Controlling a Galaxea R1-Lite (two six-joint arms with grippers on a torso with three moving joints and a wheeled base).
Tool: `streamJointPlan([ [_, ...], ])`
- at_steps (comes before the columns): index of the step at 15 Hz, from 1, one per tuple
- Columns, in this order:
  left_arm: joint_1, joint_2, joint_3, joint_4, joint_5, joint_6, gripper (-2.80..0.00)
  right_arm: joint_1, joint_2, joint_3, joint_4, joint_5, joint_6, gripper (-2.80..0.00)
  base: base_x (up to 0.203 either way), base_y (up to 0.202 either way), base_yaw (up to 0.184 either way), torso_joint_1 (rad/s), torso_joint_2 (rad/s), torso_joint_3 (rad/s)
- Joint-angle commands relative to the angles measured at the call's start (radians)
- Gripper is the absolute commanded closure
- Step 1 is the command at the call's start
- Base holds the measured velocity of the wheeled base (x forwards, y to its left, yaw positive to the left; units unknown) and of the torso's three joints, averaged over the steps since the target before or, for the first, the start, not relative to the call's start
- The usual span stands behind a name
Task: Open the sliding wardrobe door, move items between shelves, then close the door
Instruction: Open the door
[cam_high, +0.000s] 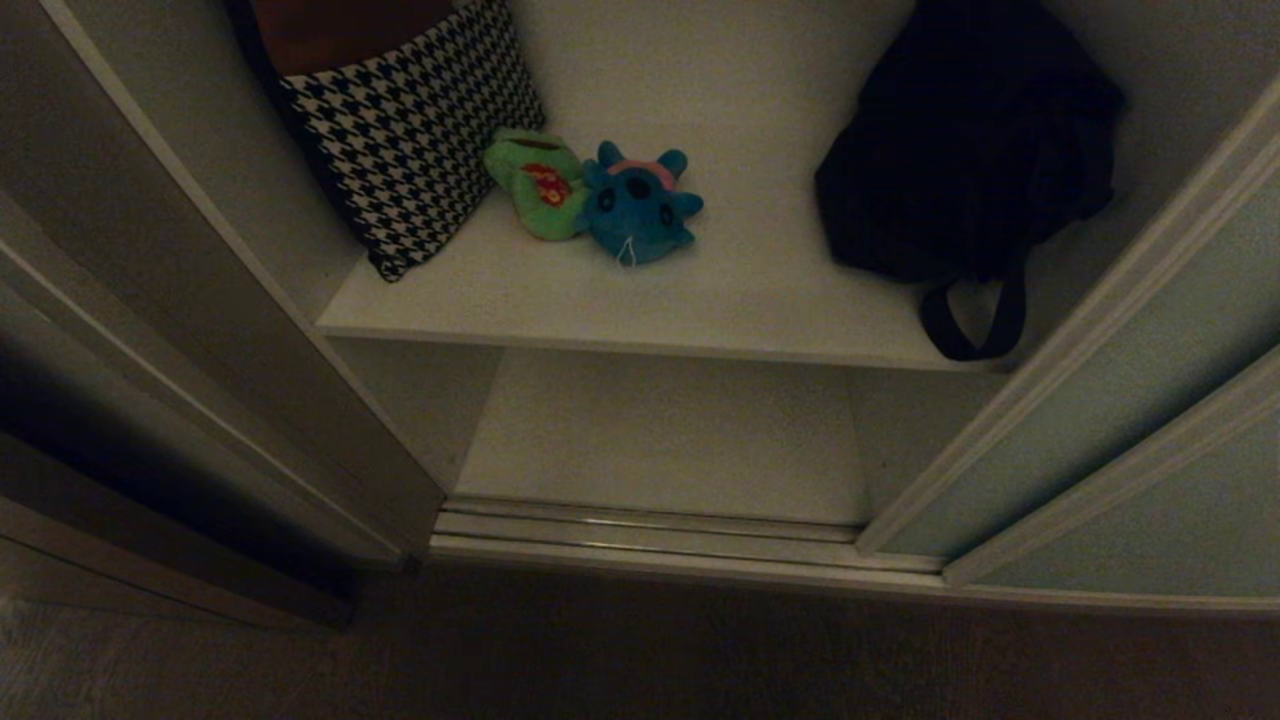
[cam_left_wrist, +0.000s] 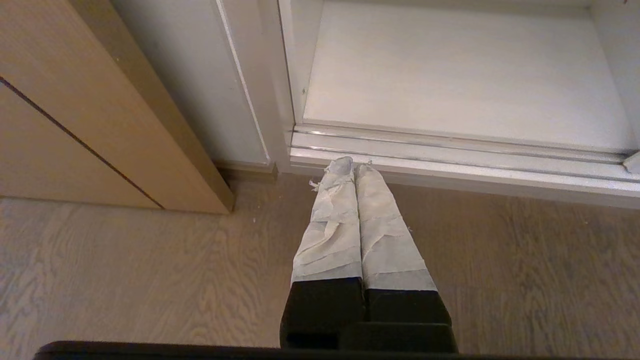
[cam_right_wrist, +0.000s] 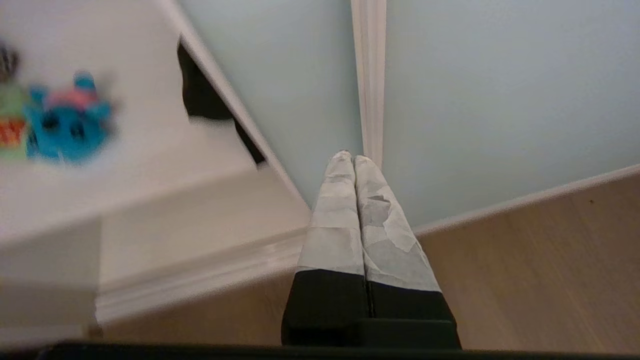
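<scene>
You have the wardrobe standing open in the head view. The sliding wardrobe door (cam_high: 1130, 420) sits pushed over to the right side of the frame, its pale grey-green panel running from the right edge down toward the lower centre, where its frame edge meets the ribbed floor track (cam_high: 650, 535).

In the upper half of the frame lies the upper shelf (cam_high: 700, 300). On it, left of centre, you see the green plush toy (cam_high: 535, 185) touching the teal plush toy (cam_high: 640, 205) on its right. The houndstooth cushion (cam_high: 410, 130) leans at the upper left, just beside the green toy. The black bag (cam_high: 965, 140) rests at the upper right, well apart from the toys, with its strap looping over the shelf's front edge. Below, in the middle of the frame, the lower shelf (cam_high: 660, 430) carries nothing.

Neither arm shows in the head view. In the left wrist view your left gripper (cam_left_wrist: 349, 165) has its taped fingers pressed together, holding nothing, above the wooden floor (cam_left_wrist: 150, 280) with its tips in front of the track. In the right wrist view your right gripper (cam_right_wrist: 348, 159) is likewise closed and empty, tips pointing at the door panel near its upright frame strip; the toys show blurred at the left of that frame.
</scene>
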Motion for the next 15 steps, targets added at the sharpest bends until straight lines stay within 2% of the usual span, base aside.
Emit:
streamJointPlan([
  [1,0.0,0.0,0.0,0.0,0.0,0.0,0.0,-0.019,0.108,-0.078,0.002,-0.019,0.01,0.0,0.0,0.0,0.0,0.0,0.0,0.0],
  [4,0.0,0.001,0.0,0.0,0.0,-0.001,0.0,-0.018,0.121,-0.082,-0.008,-0.091,-0.014,0.0,0.0,0.0,0.0,0.0,0.0,0.0],
  [7,0.0,0.001,0.0,0.0,0.0,-0.001,0.0,-0.012,0.122,-0.079,-0.042,-0.154,-0.083,0.0,0.0,0.0,0.0,0.0,0.0,0.0],
  [11,0.0,0.001,0.0,0.0,0.0,-0.001,0.0,0.001,0.161,-0.079,-0.1,-0.247,-0.105,0.0,0.0,0.0,0.0,0.0,0.0,0.0],
  [15,0.0,0.001,0.0,0.0,0.0,-0.001,0.0,-0.007,0.205,-0.079,-0.122,-0.258,-0.092,0.0,0.0,0.0,0.0,0.0,0.0,0.0],
])
